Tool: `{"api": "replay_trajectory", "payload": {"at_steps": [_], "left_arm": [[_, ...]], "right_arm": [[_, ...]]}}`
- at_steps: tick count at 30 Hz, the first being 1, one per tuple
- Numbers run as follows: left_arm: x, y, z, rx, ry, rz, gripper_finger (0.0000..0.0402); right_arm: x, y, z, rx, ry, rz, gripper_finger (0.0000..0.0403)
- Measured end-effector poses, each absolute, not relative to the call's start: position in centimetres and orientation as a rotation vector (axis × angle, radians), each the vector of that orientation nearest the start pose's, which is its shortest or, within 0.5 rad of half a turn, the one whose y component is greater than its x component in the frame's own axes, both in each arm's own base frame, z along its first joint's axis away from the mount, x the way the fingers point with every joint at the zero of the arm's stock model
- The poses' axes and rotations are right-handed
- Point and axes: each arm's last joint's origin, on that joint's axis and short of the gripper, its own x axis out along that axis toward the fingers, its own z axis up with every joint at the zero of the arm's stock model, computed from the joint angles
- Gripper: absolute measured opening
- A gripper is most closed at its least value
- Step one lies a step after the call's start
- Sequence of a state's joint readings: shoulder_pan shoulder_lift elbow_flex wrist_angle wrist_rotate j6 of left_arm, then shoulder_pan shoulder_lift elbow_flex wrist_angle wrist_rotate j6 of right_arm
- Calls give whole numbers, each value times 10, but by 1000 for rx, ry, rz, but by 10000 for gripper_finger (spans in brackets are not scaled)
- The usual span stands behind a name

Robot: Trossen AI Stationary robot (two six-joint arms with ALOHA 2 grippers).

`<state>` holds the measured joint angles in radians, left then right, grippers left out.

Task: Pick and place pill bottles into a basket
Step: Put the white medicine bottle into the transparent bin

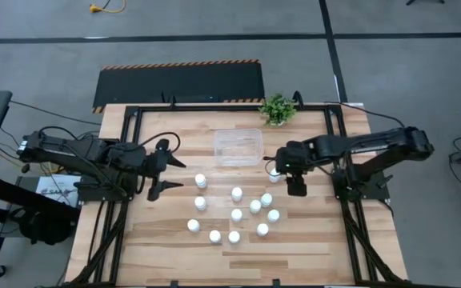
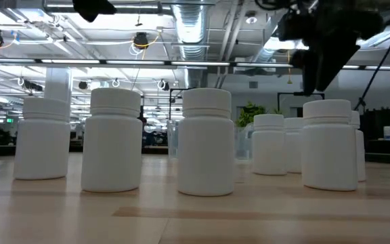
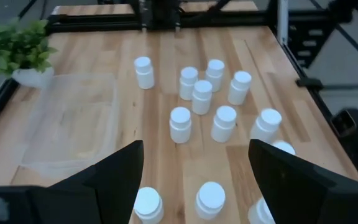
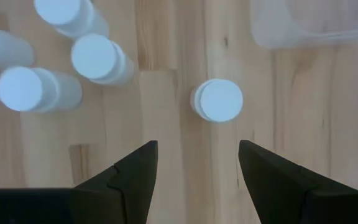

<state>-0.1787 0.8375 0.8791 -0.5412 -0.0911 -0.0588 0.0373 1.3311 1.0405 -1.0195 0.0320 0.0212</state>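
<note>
Several white pill bottles (image 1: 236, 214) stand upright on their bases on the wooden table, in a loose cluster near its middle; they also show in the left wrist view (image 3: 202, 96) and the low view (image 2: 206, 141). The basket (image 1: 237, 147), a clear shallow bin, rests on the table beyond them. My right gripper (image 4: 197, 168) hangs open above the table, pointing down, just short of one bottle (image 4: 218, 100) that stands apart near the basket's corner (image 4: 316, 28). At the table's left, my left gripper (image 3: 194, 174) is raised and open, facing the cluster with nothing between its fingers.
A small green potted plant (image 1: 278, 110) stands at the table's far edge, right of the basket. Black frame rails (image 1: 131, 144) run along the table's left, right and far sides. Bare wood lies between the left gripper (image 1: 166, 170) and the bottles.
</note>
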Motion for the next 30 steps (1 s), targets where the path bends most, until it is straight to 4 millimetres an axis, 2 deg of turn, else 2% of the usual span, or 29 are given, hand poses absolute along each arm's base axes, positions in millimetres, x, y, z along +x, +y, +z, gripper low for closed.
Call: {"api": "replay_trajectory", "payload": {"at_steps": [6,14,25,30], "left_arm": [[166,-29,320,100,535,-149,279],[166,-28,319,108,542,-126,279],[166,-28,320,109,540,-121,279],[166,-28,320,108,538,-121,279]], "right_arm": [[239,2,247,-25,1341,-8,218],[239,2,247,-48,1335,9,218],[257,3,226,-97,1377,16,218],[259,2,226,-152,1368,-8,218]]}}
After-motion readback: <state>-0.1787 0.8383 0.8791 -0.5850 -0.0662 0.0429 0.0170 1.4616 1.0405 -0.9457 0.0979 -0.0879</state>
